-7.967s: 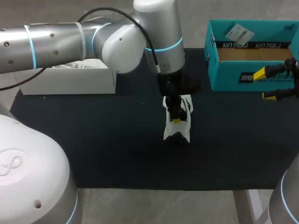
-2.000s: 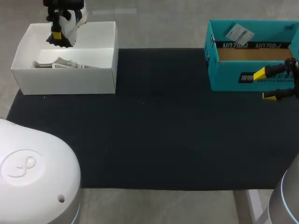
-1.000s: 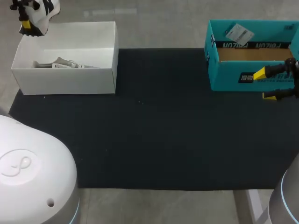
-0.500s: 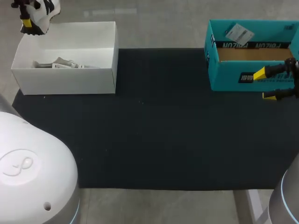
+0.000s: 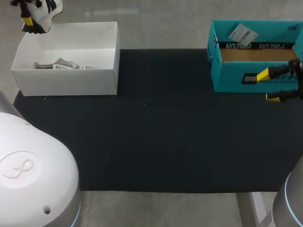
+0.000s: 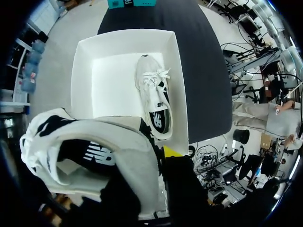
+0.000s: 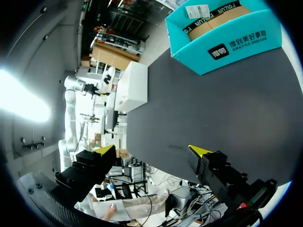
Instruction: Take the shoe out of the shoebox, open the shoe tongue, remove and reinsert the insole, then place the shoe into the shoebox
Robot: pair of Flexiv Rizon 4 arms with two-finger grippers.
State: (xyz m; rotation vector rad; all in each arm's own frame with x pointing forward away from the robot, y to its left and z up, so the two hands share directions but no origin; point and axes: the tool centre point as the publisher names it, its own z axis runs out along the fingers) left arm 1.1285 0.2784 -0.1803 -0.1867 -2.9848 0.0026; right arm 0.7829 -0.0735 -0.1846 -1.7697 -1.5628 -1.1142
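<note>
Shoe [image 6: 94, 142] in closed left pincer [image 5: 29, 20]

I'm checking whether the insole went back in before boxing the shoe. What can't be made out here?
Left wrist view: the toe end of the insole, hidden inside the held shoe.
Head view: the held shoe and left claw, cut off by the top edge.
Head view: the second shoe, partly behind the white shoebox wall.
</note>
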